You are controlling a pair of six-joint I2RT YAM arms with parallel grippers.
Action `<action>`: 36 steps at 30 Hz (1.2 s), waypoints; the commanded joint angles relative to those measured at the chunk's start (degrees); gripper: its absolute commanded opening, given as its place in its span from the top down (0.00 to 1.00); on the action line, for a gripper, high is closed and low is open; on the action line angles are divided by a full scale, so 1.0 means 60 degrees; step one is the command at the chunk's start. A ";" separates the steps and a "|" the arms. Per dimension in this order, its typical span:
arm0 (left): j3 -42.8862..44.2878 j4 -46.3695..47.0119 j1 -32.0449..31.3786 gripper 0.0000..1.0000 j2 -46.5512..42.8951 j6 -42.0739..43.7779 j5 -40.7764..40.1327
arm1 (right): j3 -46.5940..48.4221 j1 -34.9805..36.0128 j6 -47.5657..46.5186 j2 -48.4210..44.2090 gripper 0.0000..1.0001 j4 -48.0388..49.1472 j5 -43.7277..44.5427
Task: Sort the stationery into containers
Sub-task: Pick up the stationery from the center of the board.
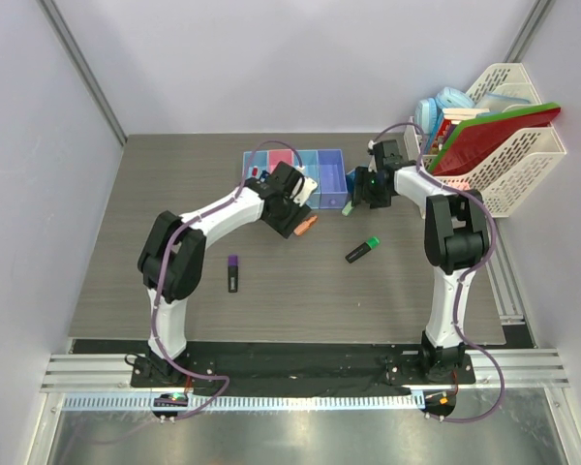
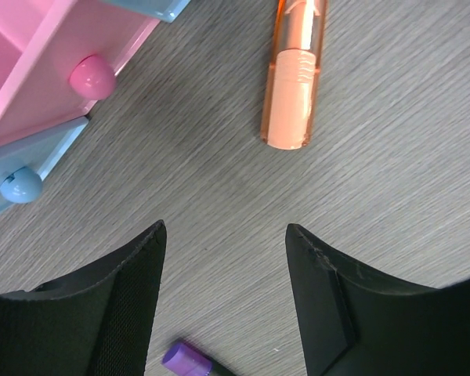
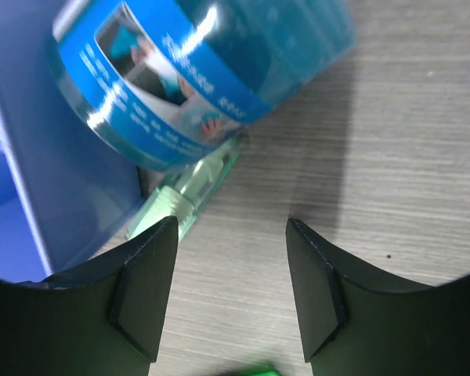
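Observation:
The row of containers [image 1: 292, 163] stands at the table's far middle; its pink bin [image 2: 31, 63] and a light blue bin [image 2: 31, 160] show in the left wrist view. My left gripper [image 1: 303, 201] [image 2: 225, 227] is open and empty above bare table, just in front of the bins. An orange bit [image 1: 306, 226] [image 2: 294, 78] lies beyond its fingertips. A purple highlighter [image 1: 233, 273] [image 2: 186, 360] lies nearer. My right gripper [image 1: 365, 197] [image 3: 232, 221] is open and empty. Just ahead of it a blue roll [image 1: 354, 177] [image 3: 196, 70] rests against the purple-blue bin [image 3: 16, 196], over a pale-green bit [image 1: 349, 207] [image 3: 192, 188]. A green highlighter [image 1: 362, 250] lies in front.
A white lattice file rack [image 1: 523, 160] with red and green folders [image 1: 484, 136] stands at the back right, close to the right arm. Grey walls close in the table on the left, back and right.

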 commanded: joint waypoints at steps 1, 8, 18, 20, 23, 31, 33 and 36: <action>0.0362 0.0314 -0.0118 0.37 0.0102 -0.0183 -0.0044 | 0.0650 0.0000 0.0350 0.0063 0.37 0.0597 0.0191; 0.0405 0.0329 -0.0264 0.36 0.0219 -0.0198 -0.0044 | 0.0811 0.0000 0.0599 0.0356 0.37 0.0744 0.0117; 0.0581 0.0373 -0.0426 0.37 0.0600 -0.0256 -0.0176 | 0.0562 0.0306 0.0907 0.0341 0.39 0.1271 0.0967; 0.0611 0.0359 -0.0455 0.36 0.0644 -0.0242 -0.0191 | 0.0548 0.0395 0.0892 0.0371 0.38 0.1330 0.1420; 0.0625 0.0388 -0.0470 0.36 0.0688 -0.0257 -0.0205 | 0.0518 0.0614 0.0863 0.0385 0.39 0.1329 0.1567; 0.0625 0.0403 -0.0513 0.36 0.0644 -0.0213 -0.0249 | -0.0081 0.0864 0.0775 0.0137 0.39 0.1330 0.1977; 0.0640 0.0403 -0.0514 0.36 0.0630 -0.0227 -0.0235 | -0.0242 0.0864 0.0687 0.0107 0.41 0.1330 0.2152; 0.0625 0.0403 -0.0528 0.36 0.0586 -0.0213 -0.0205 | -0.0448 0.0864 0.0614 0.0020 0.44 0.1315 0.2255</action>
